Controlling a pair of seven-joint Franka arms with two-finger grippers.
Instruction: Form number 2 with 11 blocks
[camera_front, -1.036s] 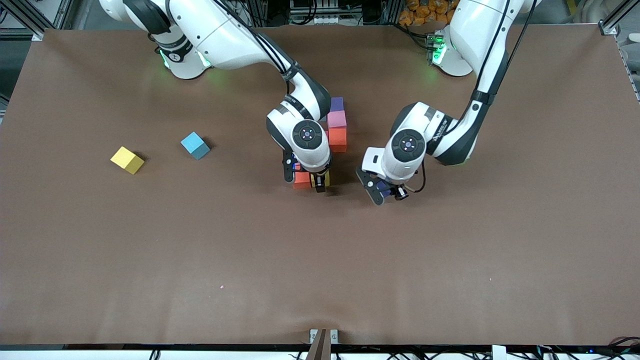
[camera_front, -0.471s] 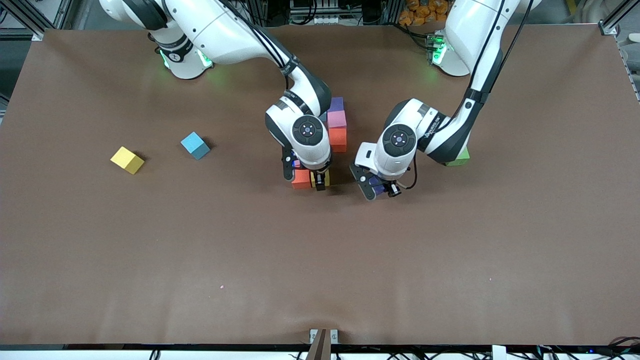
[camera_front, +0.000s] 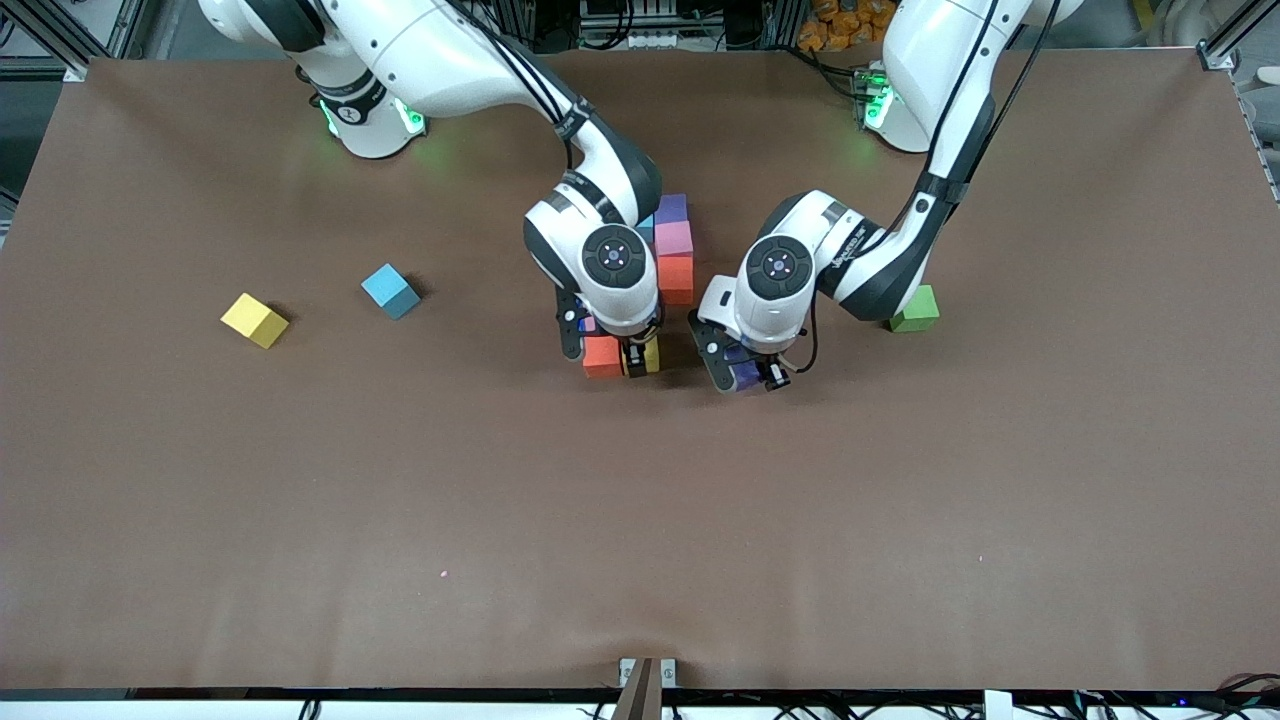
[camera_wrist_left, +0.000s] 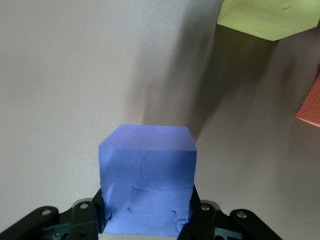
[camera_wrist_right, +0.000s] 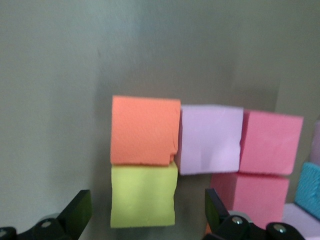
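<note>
Front view first, working up from the table edge nearest the camera: the brown table (camera_front: 640, 520) is bare across its near half; the first things met are the two grippers, side by side near the middle; the left gripper (camera_front: 745, 378), on the arm whose base stands at the view's right, is closed on a purple block (camera_front: 741, 372), and the left wrist view shows that cube (camera_wrist_left: 147, 180) pinched between the jaws well above the tabletop, with a yellow-green cube (camera_wrist_left: 267, 17) and the corner of an orange one (camera_wrist_left: 310, 107) a little way off; the right gripper (camera_front: 610, 357) hangs with its jaws spread wide and holding nothing, over the near end of the unfinished number 2 (camera_front: 650, 290); under it lie an orange block (camera_front: 601, 356) and, touching it toward the left arm's end, a yellow block (camera_front: 650, 355); the right wrist view shows these two (camera_wrist_right: 145, 130) (camera_wrist_right: 142, 196) touching, with a pale purple cube (camera_wrist_right: 210, 139) and two pink cubes (camera_wrist_right: 270, 136) (camera_wrist_right: 250, 195) packed against them; farther from the camera, a column rises of an orange cube (camera_front: 676, 279), a pink cube (camera_front: 674, 238) and a purple cube (camera_front: 673, 208), each touching the next; a green cube (camera_front: 915, 309) sits apart toward the left arm's end; toward the right arm's end, well apart from the group, lie a loose yellow cube (camera_front: 254, 320) and a blue cube (camera_front: 390, 290).
</note>
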